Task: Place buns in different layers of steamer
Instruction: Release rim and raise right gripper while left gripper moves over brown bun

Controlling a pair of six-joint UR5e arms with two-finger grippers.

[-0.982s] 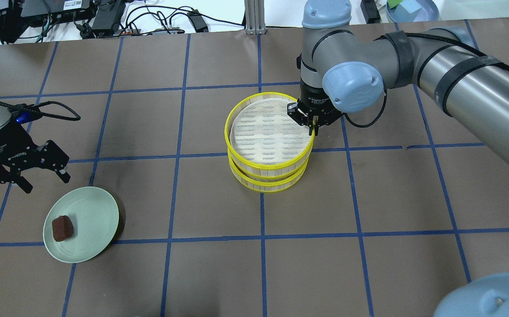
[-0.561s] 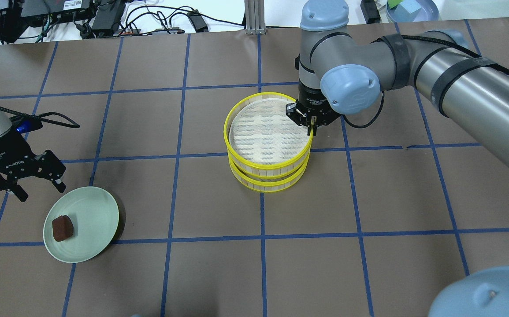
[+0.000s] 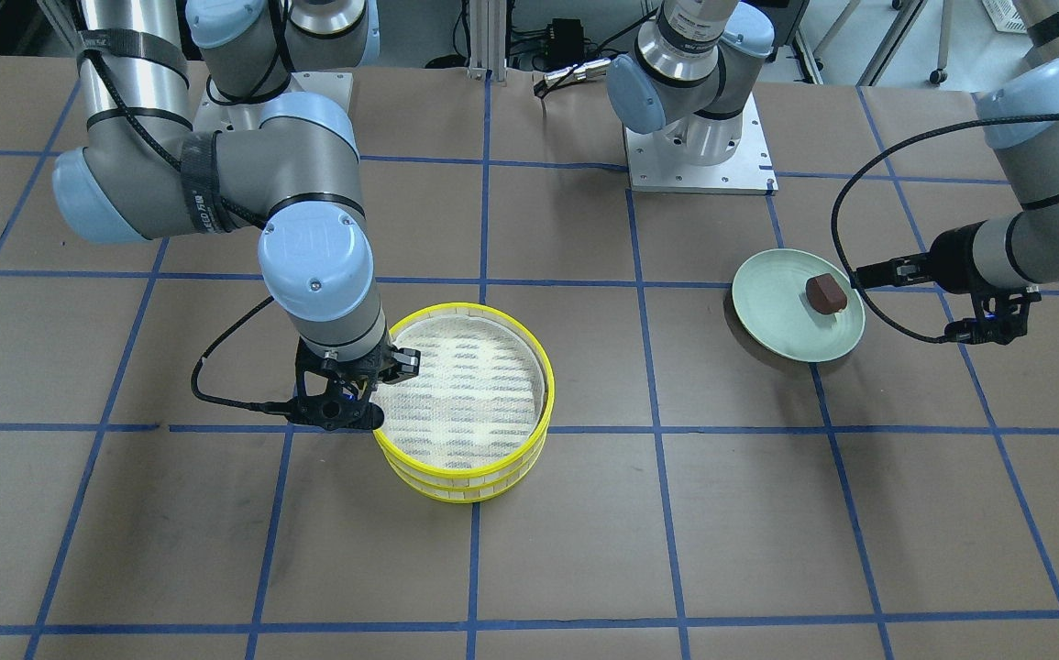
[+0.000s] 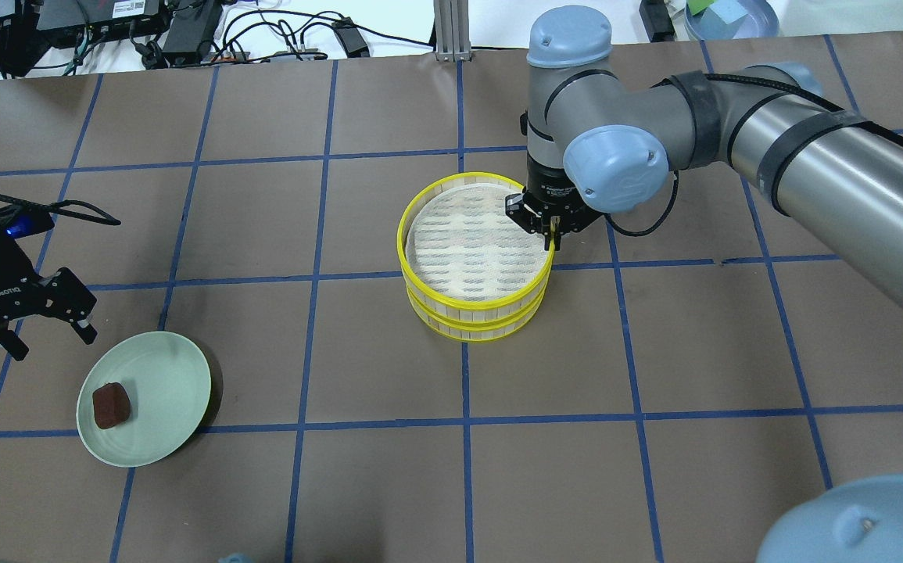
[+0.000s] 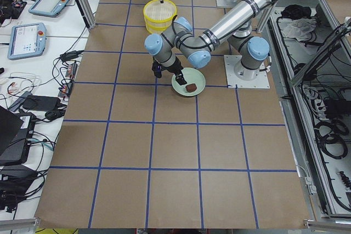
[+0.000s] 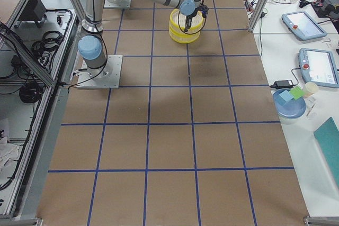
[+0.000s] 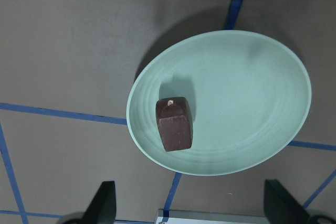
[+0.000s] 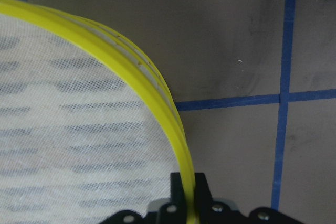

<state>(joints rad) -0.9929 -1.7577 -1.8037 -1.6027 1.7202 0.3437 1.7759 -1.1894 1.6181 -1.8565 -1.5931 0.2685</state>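
Two yellow-rimmed steamer layers stand stacked at the table's middle, the top layer [image 4: 479, 302] on the lower layer [image 4: 473, 333]. The top layer's white mesh floor is bare. My right gripper [image 4: 551, 236] is shut on the top layer's rim [image 8: 152, 85] at its right side, and also shows in the front view [image 3: 375, 401]. The dark reddish-brown bun [image 4: 111, 406] lies on the pale green plate [image 4: 173, 379]. My left gripper [image 4: 52, 342] hangs open and empty just beyond the plate's far left edge. The wrist view shows the bun [image 7: 175, 123]. The cream-white bun is out of view.
Blue tape lines grid the brown table. The left arm's black cable [image 4: 68, 207] loops over the table at the far left. Cables and power bricks [image 4: 185, 31] lie beyond the far edge.
My left gripper has moved left and nearer, alongside the plate. The right gripper and the top layer's rim have shifted slightly down in the overhead view, closer over the lower layer.
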